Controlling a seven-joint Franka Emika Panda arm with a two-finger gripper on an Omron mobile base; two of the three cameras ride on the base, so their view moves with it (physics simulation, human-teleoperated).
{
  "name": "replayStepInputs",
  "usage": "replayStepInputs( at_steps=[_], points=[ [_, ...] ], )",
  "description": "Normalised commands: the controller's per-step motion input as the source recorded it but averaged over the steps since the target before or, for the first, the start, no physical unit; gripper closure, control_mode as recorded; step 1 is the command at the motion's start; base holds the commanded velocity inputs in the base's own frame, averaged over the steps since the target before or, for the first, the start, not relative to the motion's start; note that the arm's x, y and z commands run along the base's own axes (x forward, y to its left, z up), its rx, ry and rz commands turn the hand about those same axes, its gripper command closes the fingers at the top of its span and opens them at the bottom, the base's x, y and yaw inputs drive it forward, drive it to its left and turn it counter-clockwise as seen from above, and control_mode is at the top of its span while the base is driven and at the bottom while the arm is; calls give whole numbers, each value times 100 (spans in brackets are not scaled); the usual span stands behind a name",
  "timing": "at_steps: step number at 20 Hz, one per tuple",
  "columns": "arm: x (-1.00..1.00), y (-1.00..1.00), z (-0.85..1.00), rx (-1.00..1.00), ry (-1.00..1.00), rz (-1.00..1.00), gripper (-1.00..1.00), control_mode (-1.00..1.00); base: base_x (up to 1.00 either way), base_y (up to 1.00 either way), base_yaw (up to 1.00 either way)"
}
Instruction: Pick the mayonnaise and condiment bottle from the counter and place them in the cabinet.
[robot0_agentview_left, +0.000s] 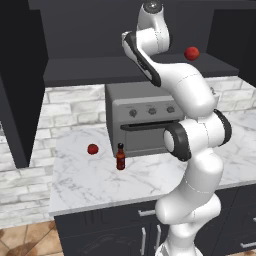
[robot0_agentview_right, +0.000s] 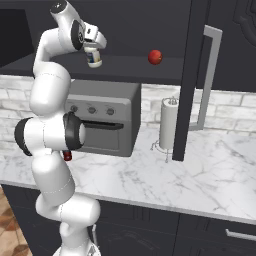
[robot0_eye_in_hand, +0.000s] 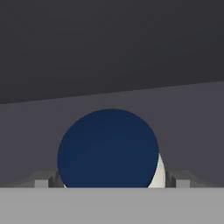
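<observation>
The mayonnaise (robot0_agentview_right: 94, 61), a squat white jar, is held over the cabinet's shelf (robot0_agentview_right: 125, 69) with my gripper (robot0_agentview_right: 93, 54) shut on it from above. In the hand view its dark blue lid (robot0_eye_in_hand: 108, 148) sits between the fingertips (robot0_eye_in_hand: 42, 182), with the dark shelf behind it. I cannot tell whether the jar touches the shelf. The condiment bottle (robot0_agentview_left: 120, 157), slim and red-brown with a black cap, stands upright on the marble counter (robot0_agentview_left: 100, 185) in front of the toaster oven's left corner. In the right base view the bottle (robot0_agentview_right: 68, 156) peeks out from behind my arm.
A grey toaster oven (robot0_agentview_left: 145, 117) stands on the counter under the shelf. One tomato (robot0_agentview_left: 92, 149) lies left of the bottle, another tomato (robot0_agentview_right: 155, 57) rests on the shelf right of the jar. A paper-towel roll (robot0_agentview_right: 168, 124) and the open cabinet door (robot0_agentview_right: 192, 75) stand to the right.
</observation>
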Motion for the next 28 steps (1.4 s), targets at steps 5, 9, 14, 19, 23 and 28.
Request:
replayStepInputs(
  at_steps=[5,9,14,19,23,28],
  points=[
    [25,-14,-45,-7,0,0,-100,-100,0,0,0],
    [18,-11,-46,-6,0,0,-100,-100,0,0,0],
    [-2,-1,-43,-1,-2,0,-100,-100,0,0,0],
    [-53,0,-20,0,-7,0,-100,-100,0,0,0],
    [-63,0,-9,0,-9,0,-100,-100,0,0,0],
    [-84,0,-11,0,-12,0,-100,-100,0,0,0]
  ],
)
